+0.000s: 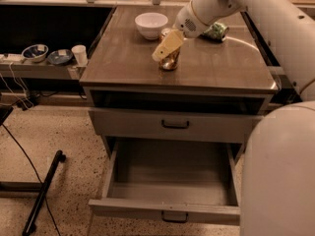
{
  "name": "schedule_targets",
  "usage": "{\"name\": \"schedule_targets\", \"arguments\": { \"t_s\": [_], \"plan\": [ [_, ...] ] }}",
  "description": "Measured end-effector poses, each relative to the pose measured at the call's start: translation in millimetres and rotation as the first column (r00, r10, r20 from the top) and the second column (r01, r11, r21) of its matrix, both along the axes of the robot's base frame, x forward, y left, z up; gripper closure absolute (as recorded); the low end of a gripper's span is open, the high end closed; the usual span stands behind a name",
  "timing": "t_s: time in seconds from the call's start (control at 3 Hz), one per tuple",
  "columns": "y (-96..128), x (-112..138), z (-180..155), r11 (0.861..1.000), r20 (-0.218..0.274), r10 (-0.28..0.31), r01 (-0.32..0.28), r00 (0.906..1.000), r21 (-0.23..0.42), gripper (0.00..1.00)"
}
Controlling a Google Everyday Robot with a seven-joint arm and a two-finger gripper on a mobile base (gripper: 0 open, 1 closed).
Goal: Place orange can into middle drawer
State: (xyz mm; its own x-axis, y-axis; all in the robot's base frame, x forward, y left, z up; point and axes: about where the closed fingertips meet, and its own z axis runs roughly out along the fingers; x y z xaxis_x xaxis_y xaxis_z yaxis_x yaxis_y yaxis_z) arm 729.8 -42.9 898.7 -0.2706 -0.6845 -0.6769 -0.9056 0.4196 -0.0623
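The orange can (170, 62) stands upright on the brown cabinet top (123, 58), near its middle. My gripper (166, 47) comes in from the upper right and sits over the can's top and front, hiding its upper half. The middle drawer (165, 211) is the lowest grey drawer. It is pulled wide open below the cabinet and its inside shows nothing in it.
A white bowl (151, 24) stands behind the can and a green patterned can (215, 31) lies at the back right. The upper drawer front (174, 125) is closed. Bowls (34, 52) and a cup (78, 54) sit on a left shelf. A black pole (42, 193) lies on the floor.
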Motion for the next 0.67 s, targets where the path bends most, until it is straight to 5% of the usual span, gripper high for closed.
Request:
{"name": "schedule_targets", "arguments": {
  "t_s": [0.67],
  "plan": [
    [21.6, 1.7, -7.0, 0.998, -0.033, 0.050, -0.049, 0.9982, 0.036, 0.66]
  ]
}}
